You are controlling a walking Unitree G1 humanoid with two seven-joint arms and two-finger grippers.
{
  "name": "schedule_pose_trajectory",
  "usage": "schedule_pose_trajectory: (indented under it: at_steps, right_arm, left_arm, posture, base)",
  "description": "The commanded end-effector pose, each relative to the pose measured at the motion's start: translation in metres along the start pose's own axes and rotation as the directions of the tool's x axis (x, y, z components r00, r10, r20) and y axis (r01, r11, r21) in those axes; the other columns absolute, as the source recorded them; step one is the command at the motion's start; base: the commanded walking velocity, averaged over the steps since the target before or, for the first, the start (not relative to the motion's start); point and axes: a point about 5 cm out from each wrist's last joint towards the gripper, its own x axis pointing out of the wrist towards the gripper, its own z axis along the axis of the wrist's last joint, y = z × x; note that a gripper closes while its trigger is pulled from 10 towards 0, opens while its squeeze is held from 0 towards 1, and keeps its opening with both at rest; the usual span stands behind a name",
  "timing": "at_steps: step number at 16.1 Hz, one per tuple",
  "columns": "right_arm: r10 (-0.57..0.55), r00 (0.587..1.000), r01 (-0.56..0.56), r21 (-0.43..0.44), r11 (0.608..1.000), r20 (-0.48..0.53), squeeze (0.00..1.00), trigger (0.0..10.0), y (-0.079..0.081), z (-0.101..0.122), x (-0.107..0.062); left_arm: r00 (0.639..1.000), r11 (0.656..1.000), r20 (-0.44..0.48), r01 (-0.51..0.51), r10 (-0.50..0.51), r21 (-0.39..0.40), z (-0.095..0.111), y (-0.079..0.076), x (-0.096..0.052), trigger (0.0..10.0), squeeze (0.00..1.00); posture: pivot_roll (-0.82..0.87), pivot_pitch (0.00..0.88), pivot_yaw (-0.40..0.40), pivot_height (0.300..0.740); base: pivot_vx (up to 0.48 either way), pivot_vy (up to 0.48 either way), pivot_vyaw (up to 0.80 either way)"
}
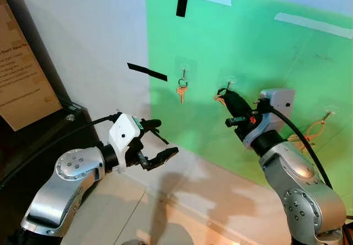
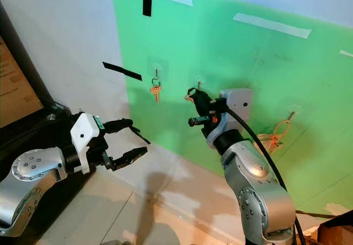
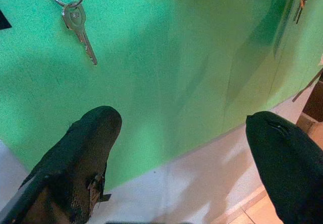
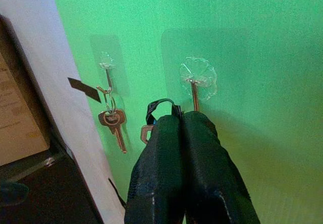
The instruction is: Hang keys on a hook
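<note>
My right gripper (image 1: 224, 97) is raised against the green wall panel, shut on a set of keys (image 4: 149, 129). Its black ring (image 4: 160, 104) and a key stick out beside the fingertips (image 4: 194, 125). The tips sit just below a clear adhesive hook (image 4: 197, 77), touching or nearly touching its metal stem. On the neighbouring hook (image 4: 106, 62) to the left hangs another key (image 1: 181, 91) on a ring. Lower and to the left, my left gripper (image 1: 165, 138) stands open and holds nothing, away from the wall.
A third hook further right carries an orange loop (image 1: 315, 128). Black tape strips (image 1: 146, 72) mark the wall. A cardboard sign (image 1: 22, 79) leans on a dark cabinet (image 1: 33, 140) at the left. Pale floor lies below the panel.
</note>
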Motion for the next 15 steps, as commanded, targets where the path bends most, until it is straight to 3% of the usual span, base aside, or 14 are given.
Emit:
schedule_pose_trajectory:
  at_steps: [1, 9, 15]
  right_arm:
    - [0.003, 1.000, -0.003, -0.001, 1.000, 0.031, 0.00, 10.0, 0.000, 0.006, 0.001]
    - [-0.093, 0.996, 0.093, 0.007, 0.996, 0.007, 0.00, 10.0, -0.011, 0.002, 0.004]
    - [-0.146, 0.986, 0.145, -0.012, 0.989, -0.081, 0.00, 10.0, -0.018, -0.012, 0.002]
  left_arm:
    - [1.000, 1.000, -0.003, 0.013, -0.013, 0.010, 0.002, -0.001, 0.000, 10.0, 0.00]
    - [1.000, 1.000, -0.003, 0.015, -0.015, 0.011, 0.002, -0.001, 0.000, 10.0, 0.00]
    - [1.000, 1.000, -0.005, 0.020, -0.020, 0.010, 0.002, -0.002, 0.000, 10.0, 0.00]
  posture:
    - [-0.05, 0.000, -0.033, 0.740]
    - [-0.05, 0.000, -0.033, 0.740]
    - [-0.05, 0.000, -0.030, 0.740]
  base:
    - [0.000, 0.000, 0.00]
    - [0.000, 0.000, 0.00]
    - [0.000, 0.000, 0.00]
